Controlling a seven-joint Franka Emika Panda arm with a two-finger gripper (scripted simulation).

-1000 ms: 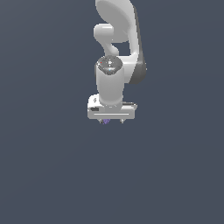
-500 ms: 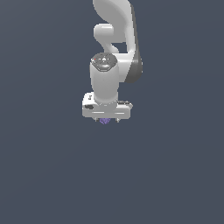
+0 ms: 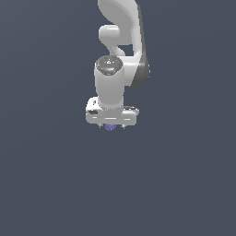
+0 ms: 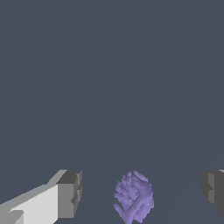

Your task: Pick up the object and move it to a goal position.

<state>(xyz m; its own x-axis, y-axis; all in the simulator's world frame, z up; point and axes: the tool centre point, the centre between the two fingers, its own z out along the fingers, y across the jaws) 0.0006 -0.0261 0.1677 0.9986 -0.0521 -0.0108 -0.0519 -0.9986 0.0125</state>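
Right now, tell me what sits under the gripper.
A small purple lump lies between the gripper's open fingers, touching neither in the wrist view. In the exterior view the white hand covers only its upper part; whether it rests on the grey surface cannot be told.

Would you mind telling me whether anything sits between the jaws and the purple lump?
Nothing visible does. In the wrist view the purple lump lies in the open gap between the two jaws, apart from both, with only bare floor around it. In the exterior view the gripper hangs directly over it.

You see a glossy white arm (image 3: pixel 112 87) with dark grey joints and a white gripper (image 3: pixel 111 125) with grey pads (image 4: pixel 70 193).
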